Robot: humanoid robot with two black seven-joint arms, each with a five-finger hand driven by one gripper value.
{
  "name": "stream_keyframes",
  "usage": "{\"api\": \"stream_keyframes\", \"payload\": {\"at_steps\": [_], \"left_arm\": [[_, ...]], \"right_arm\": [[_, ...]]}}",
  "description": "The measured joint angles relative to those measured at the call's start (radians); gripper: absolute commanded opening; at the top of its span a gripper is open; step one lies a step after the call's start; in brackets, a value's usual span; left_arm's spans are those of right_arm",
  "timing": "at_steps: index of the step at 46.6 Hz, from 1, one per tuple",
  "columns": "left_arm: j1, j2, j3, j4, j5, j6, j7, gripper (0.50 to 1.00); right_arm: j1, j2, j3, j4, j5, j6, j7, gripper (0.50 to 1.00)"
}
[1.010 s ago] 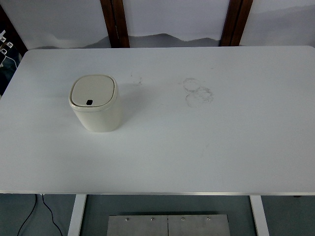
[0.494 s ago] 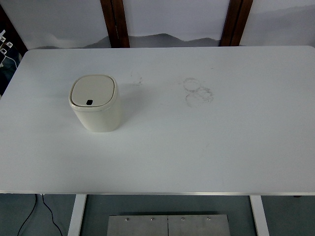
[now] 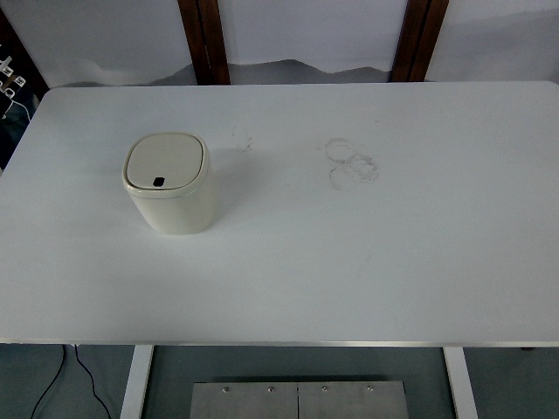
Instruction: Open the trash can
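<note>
Currently, 1 cream trash can (image 3: 170, 185) stands upright on the left half of the white table (image 3: 419, 262), its lid (image 3: 165, 163) closed flat. Faint ring marks (image 3: 351, 162) stain the tabletop well to its right. Neither robot hand shows, so finger state cannot be told.

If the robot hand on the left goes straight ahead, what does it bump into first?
No robot hand shows in the picture, so I cannot tell its direction. Only the closed trash can stands on the table, toward its left.

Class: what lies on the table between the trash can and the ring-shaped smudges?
In the top view, between the trash can and the ring smudges, the table shows only one faint scuff.
</note>
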Motion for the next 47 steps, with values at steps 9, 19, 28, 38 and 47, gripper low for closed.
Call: {"api": "stream_keyframes", "payload": {"at_steps": [9, 19, 28, 38, 47], "left_arm": [[0.0, -0.007, 0.001, 0.0, 0.002, 0.003, 0.001, 1.0], [0.0, -0.011, 0.001, 0.0, 0.002, 0.013, 0.001, 1.0], [0.0, -0.011, 0.003, -0.001, 0.003, 0.018, 0.003, 1.0], [-0.015, 0.003, 0.008, -0.044, 0.003, 0.099, 0.018, 1.0], [-0.039, 0.052, 0.009, -0.177, 0.001, 0.199, 0.02, 1.0]], "right_arm": [[0.001, 0.0, 0.0, 0.0, 0.0, 0.0, 0.0, 0.995], [0.0, 0.0, 0.0, 0.0, 0.0, 0.0, 0.0, 0.995], [0.001, 0.0, 0.0, 0.0, 0.0, 0.0, 0.0, 0.995], [0.001, 0.0, 0.0, 0.0, 0.0, 0.0, 0.0, 0.995], [0.0, 0.0, 0.0, 0.0, -0.001, 0.0, 0.0, 0.995]]}}
